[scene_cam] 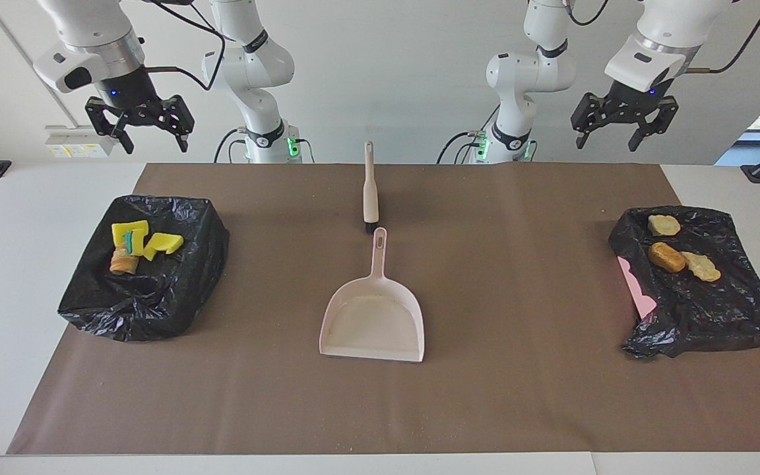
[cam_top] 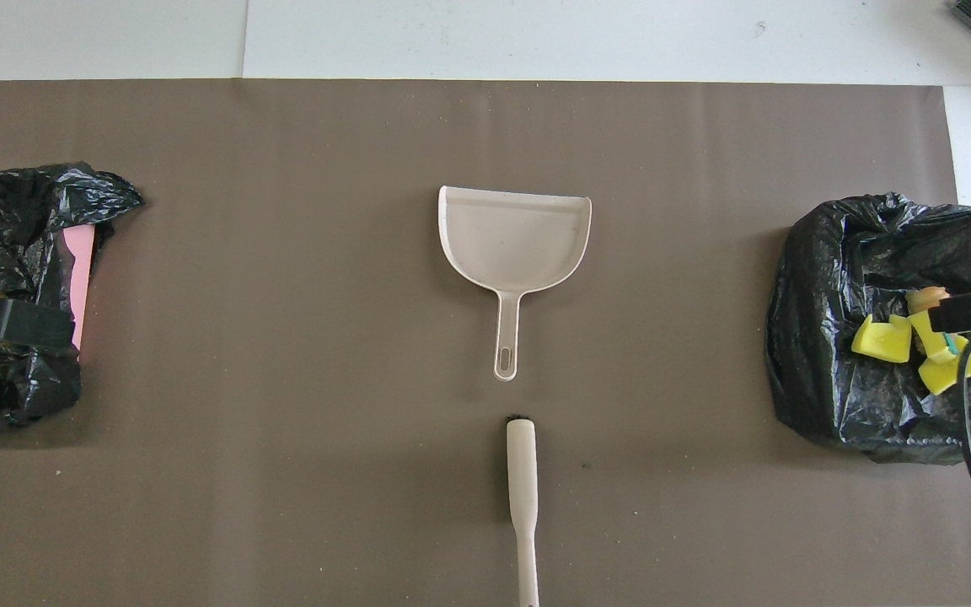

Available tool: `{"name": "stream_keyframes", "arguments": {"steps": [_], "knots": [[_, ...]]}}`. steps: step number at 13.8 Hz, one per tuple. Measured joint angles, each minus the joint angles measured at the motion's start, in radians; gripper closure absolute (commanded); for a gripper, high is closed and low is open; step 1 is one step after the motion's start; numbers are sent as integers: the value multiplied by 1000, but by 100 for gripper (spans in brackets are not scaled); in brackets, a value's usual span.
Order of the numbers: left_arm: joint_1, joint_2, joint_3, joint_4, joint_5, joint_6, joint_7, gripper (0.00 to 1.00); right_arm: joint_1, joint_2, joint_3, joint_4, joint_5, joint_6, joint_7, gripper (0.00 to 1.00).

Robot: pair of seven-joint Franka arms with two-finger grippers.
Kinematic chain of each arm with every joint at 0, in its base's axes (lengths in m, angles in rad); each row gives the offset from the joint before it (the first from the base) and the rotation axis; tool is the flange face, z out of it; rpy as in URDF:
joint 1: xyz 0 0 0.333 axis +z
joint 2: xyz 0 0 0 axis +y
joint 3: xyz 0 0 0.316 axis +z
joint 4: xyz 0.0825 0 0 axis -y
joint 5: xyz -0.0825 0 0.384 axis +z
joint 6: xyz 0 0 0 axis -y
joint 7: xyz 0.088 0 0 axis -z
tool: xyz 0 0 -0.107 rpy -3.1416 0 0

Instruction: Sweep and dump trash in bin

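The trash lies in two black-bagged bins. Yellow sponge pieces point(scene_cam: 130, 232) point(cam_top: 882, 340) and a striped chunk point(scene_cam: 124, 262) sit in the bin point(scene_cam: 156, 310) point(cam_top: 823, 337) at the right arm's end. Three bread-like lumps point(scene_cam: 667, 257) lie in the bin point(scene_cam: 710, 323) point(cam_top: 22, 202) at the left arm's end. My right gripper point(scene_cam: 152, 138) hangs open and empty, high over its bin. My left gripper point(scene_cam: 617, 135) hangs open and empty, high over the table's edge at its own end. In the overhead view, parts of each gripper cover parts of the bins.
A pale pink dustpan point(scene_cam: 372, 316) point(cam_top: 515, 236) lies flat mid-mat, handle toward the robots. A cream brush point(scene_cam: 370, 188) point(cam_top: 523, 497) lies in line with it, nearer the robots. A pink wall point(scene_cam: 637, 287) shows under the left end's bag. Fine crumbs dot the brown mat point(scene_cam: 525, 369).
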Motion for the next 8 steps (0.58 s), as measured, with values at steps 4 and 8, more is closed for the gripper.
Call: {"name": "stream_keyframes", "arguments": {"steps": [4, 8], "knots": [[48, 7, 1, 36, -24, -28, 28, 0, 0, 0, 0, 0, 13, 0, 0, 0], [48, 7, 1, 39, -25, -28, 28, 0, -1, 0, -1, -1, 12, 0, 0, 0]]}}
